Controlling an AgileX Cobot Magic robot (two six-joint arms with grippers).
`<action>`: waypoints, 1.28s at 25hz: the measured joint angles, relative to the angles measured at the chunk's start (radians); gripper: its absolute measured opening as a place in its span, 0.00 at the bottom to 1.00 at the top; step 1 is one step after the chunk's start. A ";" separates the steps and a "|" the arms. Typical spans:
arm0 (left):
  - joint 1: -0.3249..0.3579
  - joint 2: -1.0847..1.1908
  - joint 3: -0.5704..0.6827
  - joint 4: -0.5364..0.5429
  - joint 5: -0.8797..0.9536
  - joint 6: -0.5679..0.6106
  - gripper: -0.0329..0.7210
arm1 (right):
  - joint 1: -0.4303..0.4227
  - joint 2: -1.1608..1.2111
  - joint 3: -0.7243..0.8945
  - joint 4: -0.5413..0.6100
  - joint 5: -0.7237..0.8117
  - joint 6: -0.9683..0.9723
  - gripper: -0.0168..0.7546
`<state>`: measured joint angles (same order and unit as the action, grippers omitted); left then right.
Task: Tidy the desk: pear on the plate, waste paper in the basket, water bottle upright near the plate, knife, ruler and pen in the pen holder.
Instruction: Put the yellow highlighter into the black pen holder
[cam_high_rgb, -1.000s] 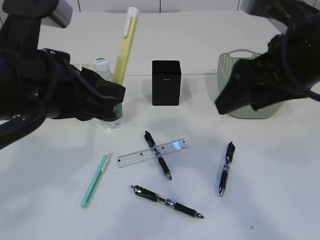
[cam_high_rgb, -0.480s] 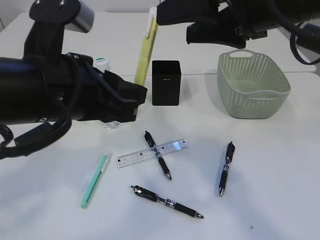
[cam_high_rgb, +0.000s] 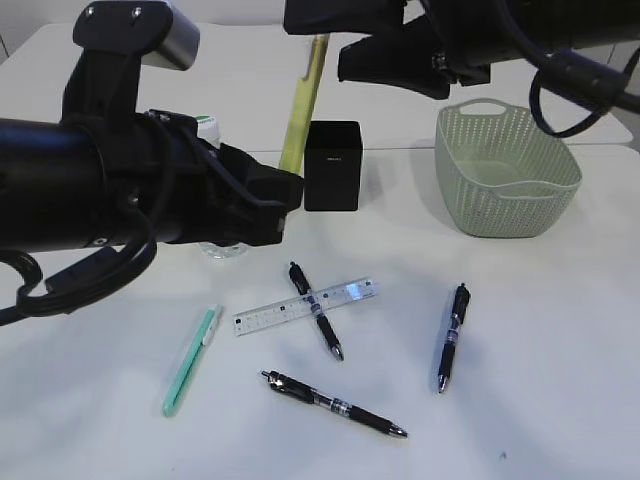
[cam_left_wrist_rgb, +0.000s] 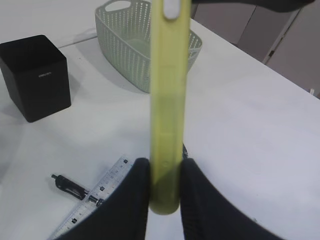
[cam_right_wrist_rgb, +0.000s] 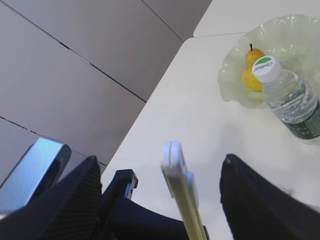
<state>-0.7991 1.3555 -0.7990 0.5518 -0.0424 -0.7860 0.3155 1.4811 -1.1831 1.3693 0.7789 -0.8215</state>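
Note:
My left gripper (cam_left_wrist_rgb: 165, 169) is shut on the lower end of a long yellow-green knife (cam_left_wrist_rgb: 169, 90) with a white cap and holds it upright above the table. In the exterior view the knife (cam_high_rgb: 300, 115) stands just left of the black pen holder (cam_high_rgb: 332, 165). My right gripper (cam_right_wrist_rgb: 170, 192) is open, its fingers either side of the knife's white top (cam_right_wrist_rgb: 172, 152), not touching it. The clear ruler (cam_high_rgb: 305, 305) lies across a black pen (cam_high_rgb: 316, 323). A pear (cam_right_wrist_rgb: 249, 70) lies on the glass plate (cam_right_wrist_rgb: 295, 35), and the water bottle (cam_right_wrist_rgb: 290, 97) stands upright beside it.
Two more black pens (cam_high_rgb: 335, 403) (cam_high_rgb: 451, 337) and a slim teal tool (cam_high_rgb: 190, 360) lie on the table. The green basket (cam_high_rgb: 505, 170) stands at the right. My left arm hides most of the bottle in the exterior view; its cap (cam_high_rgb: 207, 125) shows.
My right arm swung from in front of the basket up and left to the knife's top end. My left arm carried the knife to the right, toward the pen holder.

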 joint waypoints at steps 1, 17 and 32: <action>0.000 0.000 0.000 0.000 0.000 0.000 0.20 | 0.000 0.005 0.000 0.019 0.000 -0.012 0.73; 0.000 0.001 0.000 0.000 -0.006 0.000 0.20 | 0.034 0.029 0.000 0.054 -0.009 -0.069 0.46; 0.000 0.001 0.000 -0.004 -0.008 -0.002 0.20 | 0.069 0.029 0.000 0.048 -0.077 -0.092 0.29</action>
<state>-0.7991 1.3564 -0.7990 0.5477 -0.0505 -0.7878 0.3850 1.5099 -1.1831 1.4174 0.7014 -0.9139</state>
